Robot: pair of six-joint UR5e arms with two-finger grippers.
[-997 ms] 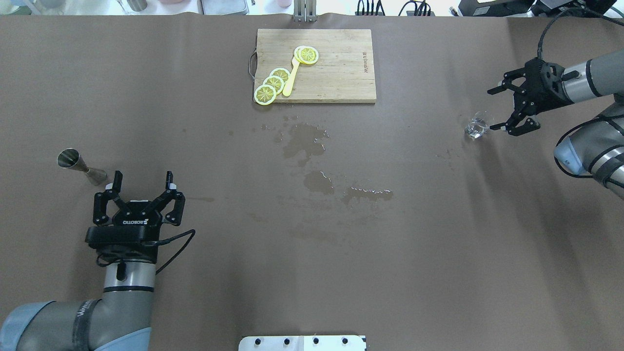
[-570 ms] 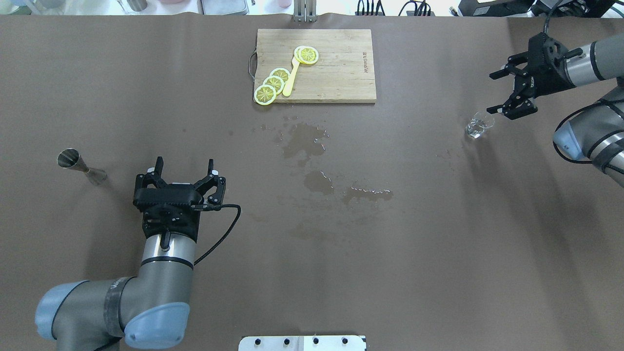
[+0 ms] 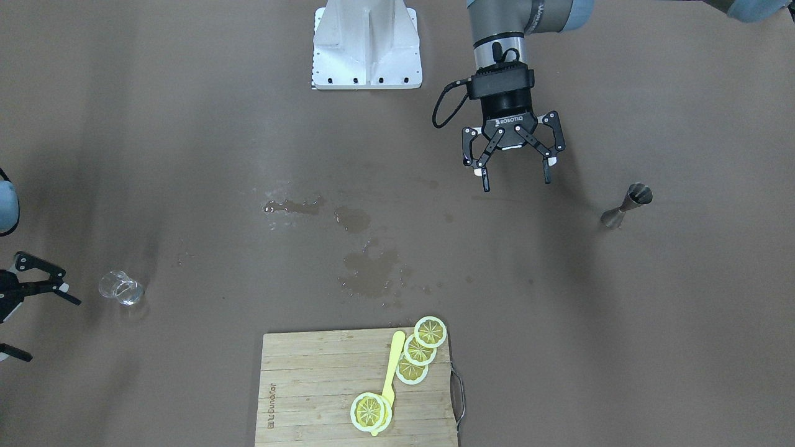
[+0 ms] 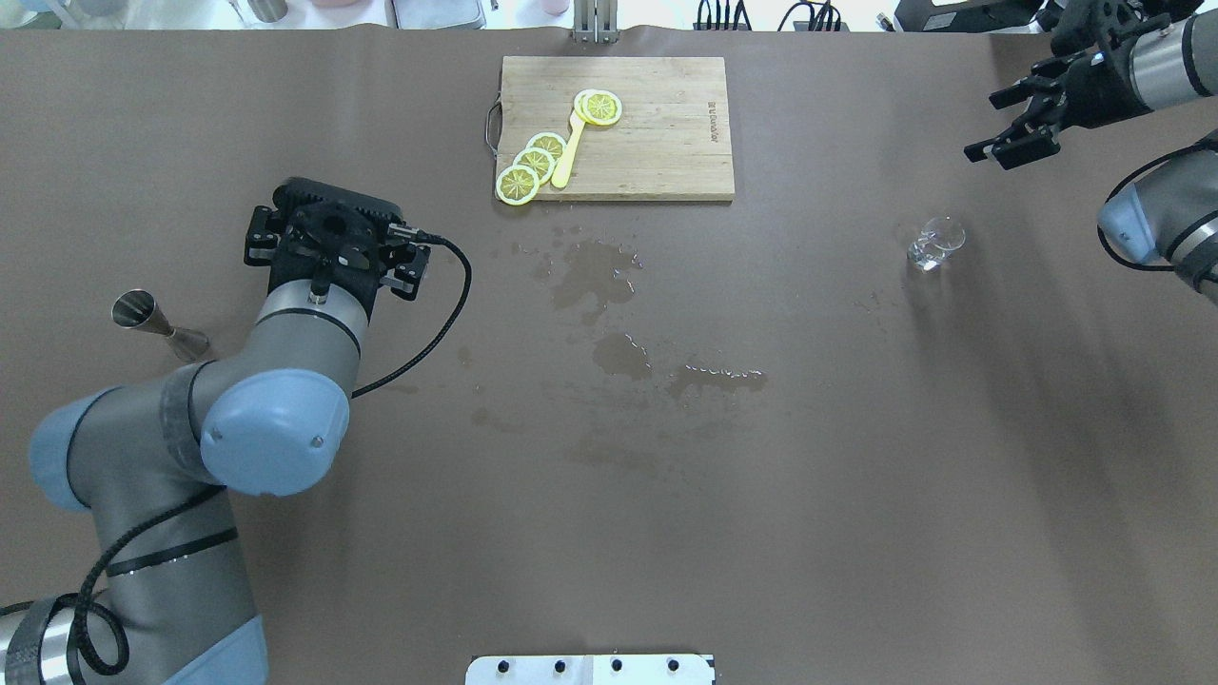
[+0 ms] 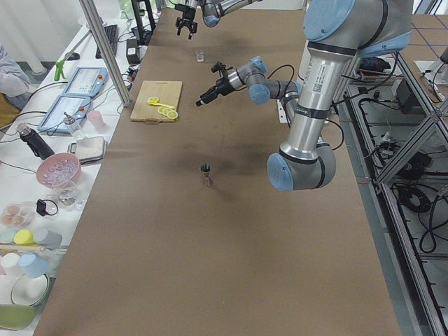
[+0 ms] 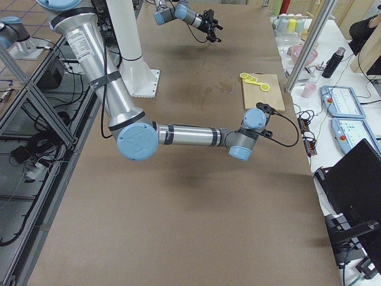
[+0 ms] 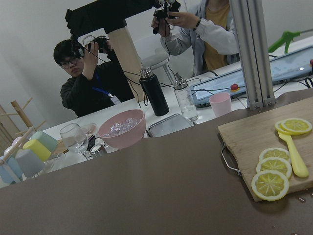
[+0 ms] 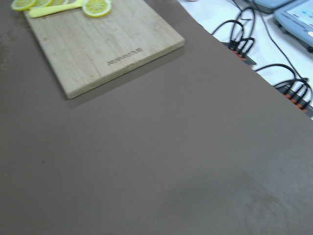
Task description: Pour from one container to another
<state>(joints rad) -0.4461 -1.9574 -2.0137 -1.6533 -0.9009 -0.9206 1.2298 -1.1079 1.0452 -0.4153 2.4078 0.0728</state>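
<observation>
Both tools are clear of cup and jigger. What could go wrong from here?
1. The jigger stands on a narrow base near the left arm; a sweep of the left tool could tip it.
2. The glass cup sits at the table's opposite end, so it needs a long carry; wet patches hint at spilling.
3. The jigger's mouth is small, so pouring may miss.

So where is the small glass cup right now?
In the overhead view the glass cup stands at the right, right of the cutting board, the open right hand apart from it.
</observation>
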